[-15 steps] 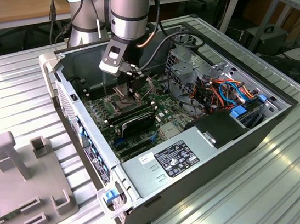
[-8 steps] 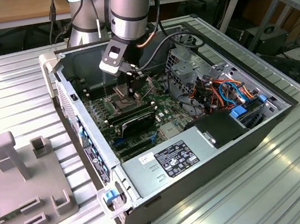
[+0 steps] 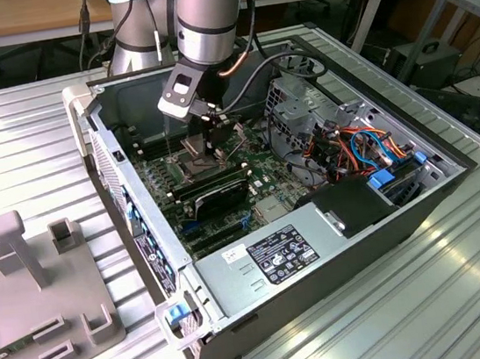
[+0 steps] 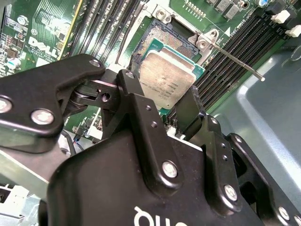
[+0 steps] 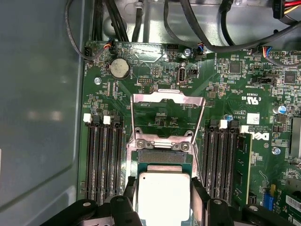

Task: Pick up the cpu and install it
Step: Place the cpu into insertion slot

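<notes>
**Operator:** State the grip condition.

**Engineer:** The gripper [image 4: 158, 89] has its fingers [image 4: 136, 101] pinching the cpu [image 4: 168, 80] by two opposite edges, metal face up. The cpu is directly over the open socket [image 5: 160, 157], offset so that a strip of the contact field shows beyond one edge. Whether it touches the socket cannot be determined.

**Operator:** List the hazards.

**Engineer:** Three, all by judgement.
1. Misalignment. The chip appears offset against the socket frame. Lowered like this, a corner could land on the contacts and bend them.
2. Slip. The hold is on thin edges only, so a small loss of pressure could drop the chip askew.
3. Collision. The raised load plate [image 5: 167, 98] and the slim release lever [image 4: 235, 60] stand just beside the fingers. Memory slots [image 5: 101, 160] flank the socket on both sides. A sideways correction could strike any of these.

**Operator:** Describe the surroundings.

**Engineer:** The motherboard [image 5: 225, 94] lies flat in an open computer case [image 3: 126, 186]. A power supply [image 3: 276, 254] is at the case's near end, and orange and blue cables [image 3: 368, 145] run towards the exterior view's right. The case rests on a ribbed metal tabletop [image 3: 432, 296]. A grey fixture plate [image 3: 59, 287] lies at the exterior view's left. Beyond, wooden workbenches [image 3: 24, 17] carry loose items.
</notes>
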Tool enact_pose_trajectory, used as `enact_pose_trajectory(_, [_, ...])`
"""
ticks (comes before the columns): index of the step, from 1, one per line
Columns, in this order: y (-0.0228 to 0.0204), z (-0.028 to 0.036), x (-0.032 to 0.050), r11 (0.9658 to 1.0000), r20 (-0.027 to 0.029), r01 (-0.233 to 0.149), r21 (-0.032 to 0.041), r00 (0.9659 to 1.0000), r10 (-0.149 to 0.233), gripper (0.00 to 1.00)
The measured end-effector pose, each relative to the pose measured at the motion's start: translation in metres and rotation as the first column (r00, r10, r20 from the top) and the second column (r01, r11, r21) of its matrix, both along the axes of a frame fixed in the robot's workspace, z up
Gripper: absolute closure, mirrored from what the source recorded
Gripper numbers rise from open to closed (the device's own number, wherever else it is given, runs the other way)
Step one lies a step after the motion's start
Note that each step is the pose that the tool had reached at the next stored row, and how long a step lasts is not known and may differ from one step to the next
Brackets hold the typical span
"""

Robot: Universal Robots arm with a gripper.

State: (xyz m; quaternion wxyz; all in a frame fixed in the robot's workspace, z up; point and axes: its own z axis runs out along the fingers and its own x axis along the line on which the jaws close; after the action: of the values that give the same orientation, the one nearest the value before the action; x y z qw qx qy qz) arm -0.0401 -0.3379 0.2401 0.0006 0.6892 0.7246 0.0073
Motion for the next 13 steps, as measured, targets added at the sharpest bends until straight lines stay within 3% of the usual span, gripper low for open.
enact_pose_trajectory(5, [0.0,-0.0048,0.0,1.0,0.0019,0.0,0.0006,1.0,0.0,0.45])
enact_pose_trajectory(11, [0.0,-0.0149,-0.0002,1.0,0.0133,0.0,0.0011,0.9999,0.0,0.45])
enact_pose_trajectory(13, [0.0,-0.0159,-0.0004,1.0,0.0141,0.0,0.0008,0.9999,0.0,0.45])
